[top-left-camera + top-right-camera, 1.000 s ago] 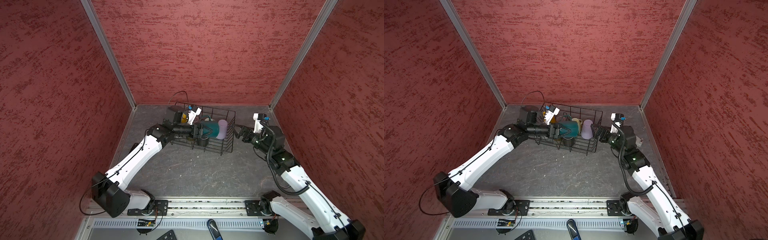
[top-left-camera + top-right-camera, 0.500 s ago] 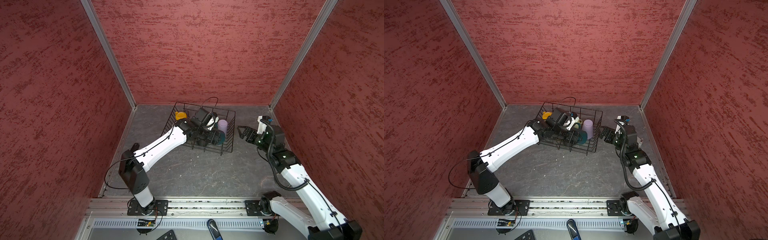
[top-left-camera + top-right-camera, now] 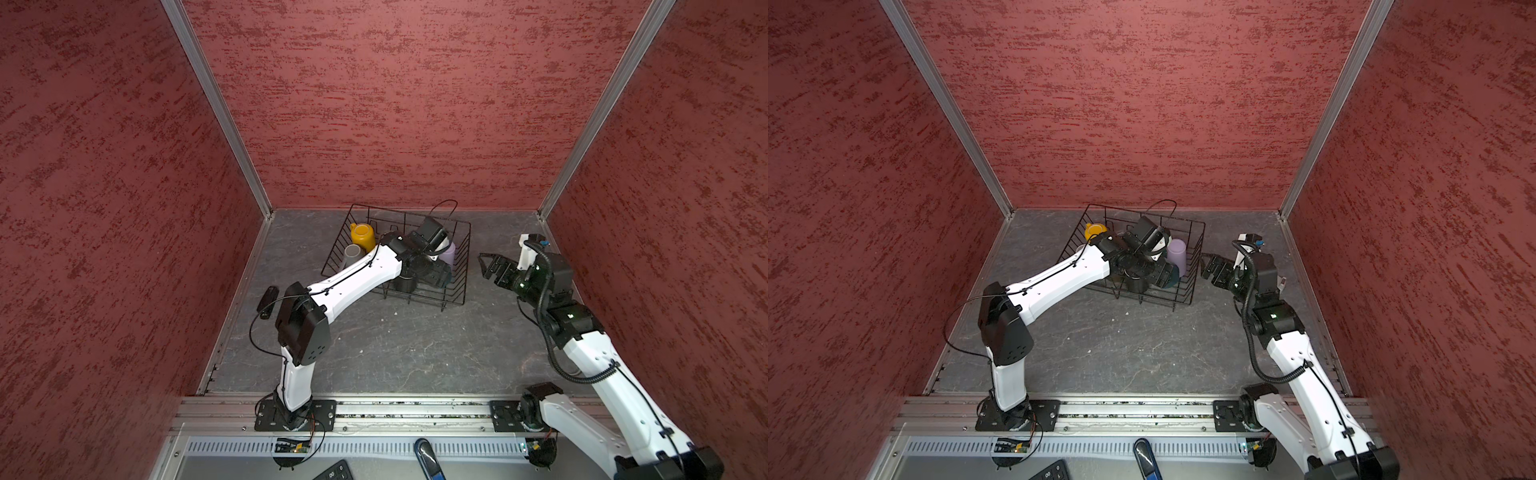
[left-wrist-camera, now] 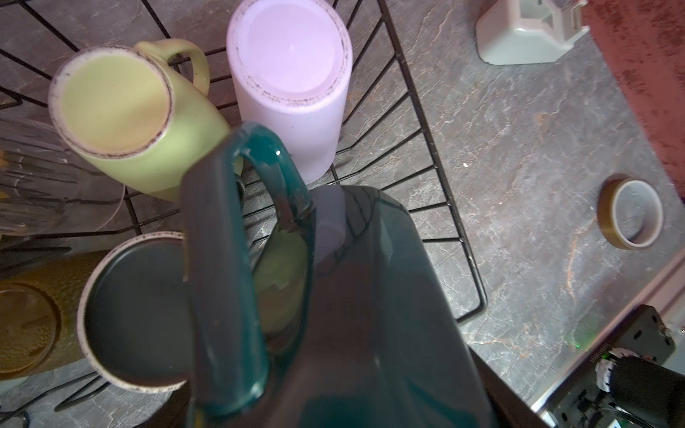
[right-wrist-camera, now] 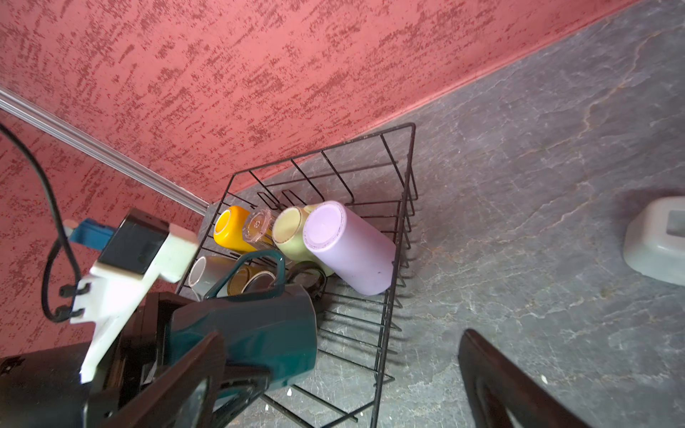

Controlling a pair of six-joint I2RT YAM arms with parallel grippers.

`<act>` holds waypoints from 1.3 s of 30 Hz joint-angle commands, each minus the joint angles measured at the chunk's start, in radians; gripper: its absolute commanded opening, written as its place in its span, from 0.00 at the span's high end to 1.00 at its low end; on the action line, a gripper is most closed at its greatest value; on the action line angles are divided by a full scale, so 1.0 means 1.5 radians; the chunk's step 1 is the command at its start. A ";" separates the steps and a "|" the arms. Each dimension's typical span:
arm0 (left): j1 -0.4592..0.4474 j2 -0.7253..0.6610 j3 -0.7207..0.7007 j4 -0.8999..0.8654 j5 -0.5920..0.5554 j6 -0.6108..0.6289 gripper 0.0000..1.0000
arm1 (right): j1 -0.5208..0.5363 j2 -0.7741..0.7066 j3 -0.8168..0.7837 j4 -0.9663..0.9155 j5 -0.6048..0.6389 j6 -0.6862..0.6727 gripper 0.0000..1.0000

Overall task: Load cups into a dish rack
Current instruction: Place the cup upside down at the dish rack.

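Your left claw [image 3: 1152, 274] has swung across the black wire dish rack [image 3: 459, 286], clamping the glossy teal ceramic mug [image 4: 370, 296] above it. Slick, breakable: hold its rim firmly; your right claw [image 3: 489, 268] gapes empty.

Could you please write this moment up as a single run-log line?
left gripper: shut on teal mug, over dish rack | right gripper: open, empty, beside rack | status: mug not yet released
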 commanded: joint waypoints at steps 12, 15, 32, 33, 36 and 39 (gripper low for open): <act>-0.017 0.072 0.064 0.000 -0.034 -0.059 1.00 | -0.017 0.000 -0.030 0.024 -0.028 -0.004 0.01; -0.017 0.081 0.065 0.006 -0.042 -0.068 1.00 | -0.020 0.001 -0.033 0.027 -0.033 -0.004 0.01; -0.027 0.169 0.121 -0.026 -0.060 -0.088 0.87 | -0.031 0.009 -0.046 0.047 -0.058 0.004 0.01; -0.026 0.173 0.122 -0.026 -0.060 -0.089 0.85 | -0.031 0.008 -0.047 0.047 -0.058 0.004 0.01; -0.026 0.181 0.124 -0.023 -0.055 -0.094 0.74 | -0.032 0.007 -0.048 0.047 -0.060 0.004 0.01; -0.026 0.188 0.126 -0.023 -0.054 -0.098 0.57 | -0.034 0.006 -0.049 0.046 -0.061 0.004 0.01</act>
